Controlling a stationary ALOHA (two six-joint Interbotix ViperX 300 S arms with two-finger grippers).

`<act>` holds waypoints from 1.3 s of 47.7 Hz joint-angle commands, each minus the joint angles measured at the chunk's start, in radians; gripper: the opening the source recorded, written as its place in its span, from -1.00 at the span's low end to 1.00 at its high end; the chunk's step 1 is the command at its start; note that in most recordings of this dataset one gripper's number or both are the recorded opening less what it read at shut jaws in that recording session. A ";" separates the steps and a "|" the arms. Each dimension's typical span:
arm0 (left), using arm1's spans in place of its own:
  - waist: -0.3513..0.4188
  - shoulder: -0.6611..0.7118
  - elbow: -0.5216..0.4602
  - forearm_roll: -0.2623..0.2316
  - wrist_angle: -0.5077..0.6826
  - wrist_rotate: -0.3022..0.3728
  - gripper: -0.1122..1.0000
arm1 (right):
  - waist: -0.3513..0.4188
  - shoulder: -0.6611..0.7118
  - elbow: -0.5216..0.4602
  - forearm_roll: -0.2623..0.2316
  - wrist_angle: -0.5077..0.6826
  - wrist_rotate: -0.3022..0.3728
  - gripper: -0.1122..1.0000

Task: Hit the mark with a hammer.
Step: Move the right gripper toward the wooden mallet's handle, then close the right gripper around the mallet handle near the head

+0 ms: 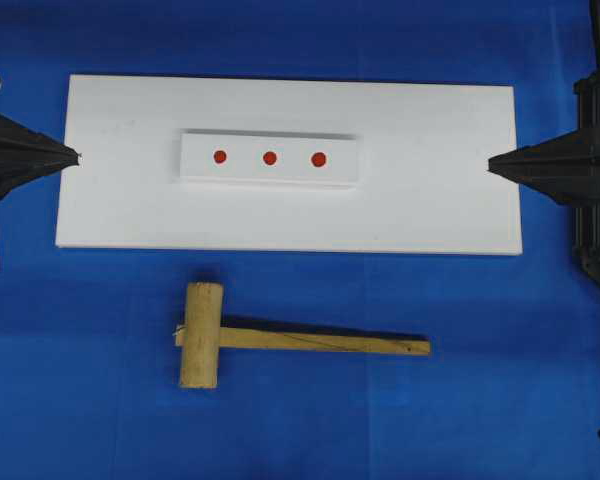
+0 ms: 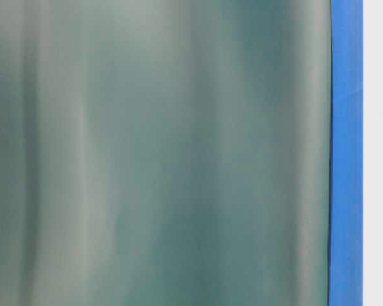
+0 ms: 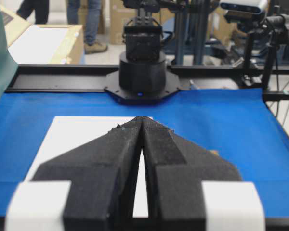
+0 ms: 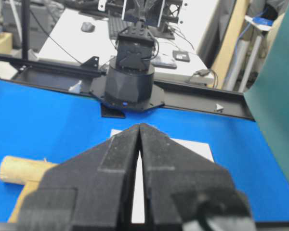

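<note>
Wooden hammer [image 1: 280, 340] lies at six o'clock of the white board [image 1: 430, 200]; left end effector [image 1: 75, 155] and right end effector [image 1: 492, 165] both pressed together

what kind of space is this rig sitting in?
Probably a robotics lab or workshop. Behind the blue-covered table the wrist views show cardboard boxes, a person's legs, metal camera stands, and a desk with cables.

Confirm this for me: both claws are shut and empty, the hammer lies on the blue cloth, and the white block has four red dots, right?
Not quite. The overhead view shows three red dots on the white block, not four. The rest stands: left claw and right claw shut and empty, hammer on the blue cloth.
</note>
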 commanded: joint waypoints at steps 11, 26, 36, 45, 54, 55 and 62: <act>0.000 0.011 -0.020 -0.012 -0.002 0.002 -0.80 | 0.011 0.044 -0.046 0.023 0.069 0.028 -0.90; 0.018 0.015 -0.017 -0.014 0.009 0.002 -0.80 | 0.117 0.201 -0.087 0.028 0.058 0.152 -0.89; 0.032 0.014 -0.014 -0.014 0.011 -0.002 -0.80 | 0.175 0.350 -0.137 0.046 0.028 0.202 -0.53; 0.032 0.014 -0.011 -0.014 0.011 -0.003 -0.80 | 0.198 0.497 -0.190 0.094 0.029 0.241 0.39; 0.034 0.014 -0.005 -0.014 0.011 -0.008 -0.80 | 0.238 0.675 -0.278 0.137 0.011 0.241 0.82; 0.032 0.014 -0.005 -0.014 0.011 -0.008 -0.80 | 0.241 0.695 -0.287 0.144 0.006 0.241 0.81; 0.034 0.012 -0.002 -0.014 0.011 -0.008 -0.80 | 0.259 0.839 -0.347 0.198 -0.049 0.241 0.79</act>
